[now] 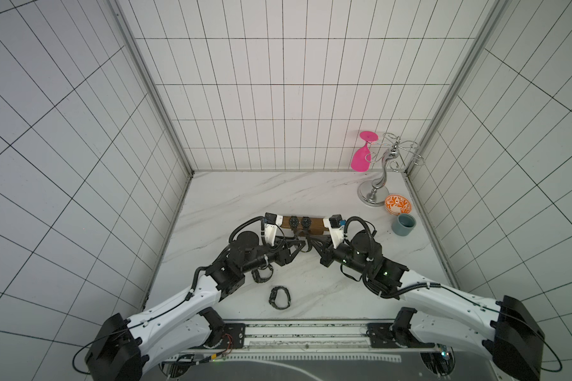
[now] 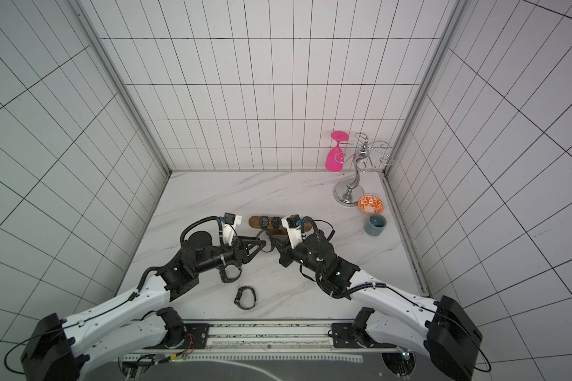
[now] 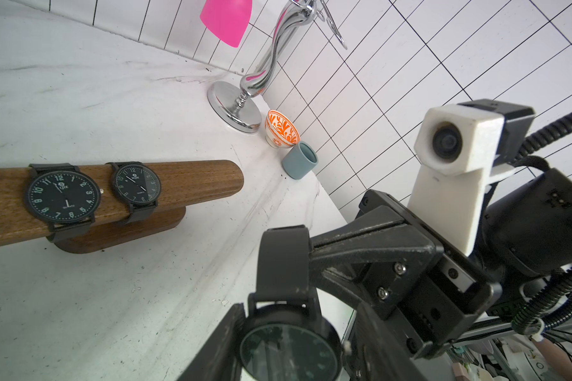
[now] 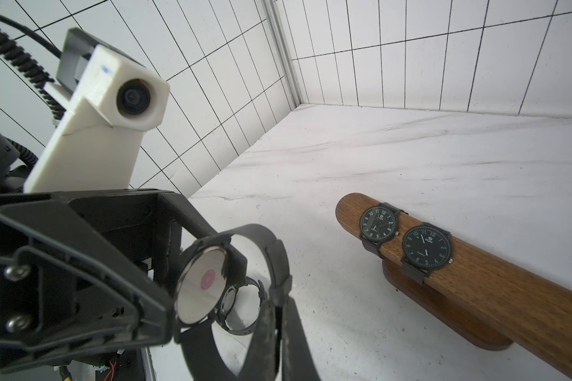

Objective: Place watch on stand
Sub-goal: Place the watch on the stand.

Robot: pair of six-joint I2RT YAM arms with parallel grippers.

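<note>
Your watch (image 3: 288,349) is off the table, held in the air between both arms. It sits just below centre in both top views, in front of the stand (image 3: 192,184) and apart from it. Your right gripper (image 4: 279,303) has its fingers (image 4: 265,339) pressed together on the strap at the bottom centre of the right wrist view, and the band loops above them. Your left gripper (image 3: 298,313) sits around the case. Its fingers (image 3: 218,349) are spread to either side of the dial at the bottom of the left wrist view. One is against the case and the other has a sliver of light beside it, so you cannot call it a pinch. The steel case back faces the right wrist camera and the dial faces the left one.

The stand lies across the centre of the top views, behind the two grippers, with its bar level on its base. Two watches, side by side, are strapped round the bar.

On the table (image 1: 245,198), a loose watch (image 1: 279,297) lies at lower centre in a top view. Another watch (image 1: 261,273) is half hidden under your left arm. At the upper right a chrome rack (image 1: 372,197) carries a pink glass (image 1: 360,160) upside down. A bowl (image 1: 398,204) and a cup (image 1: 403,225) stand near its foot.
</note>
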